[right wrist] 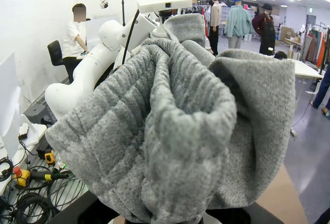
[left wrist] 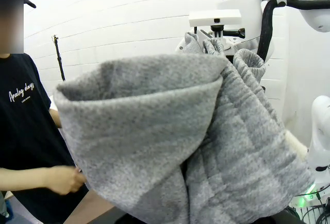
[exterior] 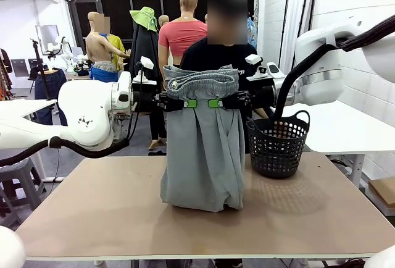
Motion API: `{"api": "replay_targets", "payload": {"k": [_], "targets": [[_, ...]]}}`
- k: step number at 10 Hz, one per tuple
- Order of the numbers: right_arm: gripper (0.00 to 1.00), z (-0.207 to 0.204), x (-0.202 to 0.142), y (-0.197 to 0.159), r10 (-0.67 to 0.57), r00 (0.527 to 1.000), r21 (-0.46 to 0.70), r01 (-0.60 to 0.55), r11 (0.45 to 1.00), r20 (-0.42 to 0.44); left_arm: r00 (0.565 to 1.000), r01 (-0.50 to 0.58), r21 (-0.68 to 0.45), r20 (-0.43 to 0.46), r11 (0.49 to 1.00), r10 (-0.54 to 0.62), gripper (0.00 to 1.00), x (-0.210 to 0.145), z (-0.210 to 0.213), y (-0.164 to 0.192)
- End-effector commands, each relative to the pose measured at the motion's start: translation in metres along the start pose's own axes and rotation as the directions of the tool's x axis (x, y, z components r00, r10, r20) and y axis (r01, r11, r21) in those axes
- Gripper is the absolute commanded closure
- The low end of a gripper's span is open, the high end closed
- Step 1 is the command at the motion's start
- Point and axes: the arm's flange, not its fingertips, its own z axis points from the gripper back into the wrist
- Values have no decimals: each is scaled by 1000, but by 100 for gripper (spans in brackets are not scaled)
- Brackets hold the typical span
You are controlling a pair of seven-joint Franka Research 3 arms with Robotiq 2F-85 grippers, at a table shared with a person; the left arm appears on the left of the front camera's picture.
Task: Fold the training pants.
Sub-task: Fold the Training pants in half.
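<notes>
The training pants [exterior: 203,150] are held by the waistband, gripped between the left tool [exterior: 191,103] and right tool [exterior: 215,103]. The legs hang folded double, cuffs up beside the waistband, the fold down over the worktop [exterior: 92,218] centre, beside a basket [exterior: 278,147].

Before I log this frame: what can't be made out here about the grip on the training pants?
- Left wrist view: the training pants cover the left gripper's fingers.
- Right wrist view: bunched waistband fabric hides the right gripper's fingers.
- Front view: left gripper and right gripper meet the waistband, but how much cloth each pinches is too small to tell.
</notes>
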Motion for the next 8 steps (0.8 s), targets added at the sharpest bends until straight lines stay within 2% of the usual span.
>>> {"api": "replay_targets", "payload": {"k": [1,8], "targets": [[100,-1,1,1,-7,1000,5,7,1000,15,1000,-3,7,-7,1000,3,100,3,-1,1],[100,-1,1,1,-7,1000,5,7,1000,15,1000,-3,7,-7,1000,3,100,3,-1,1]]}}
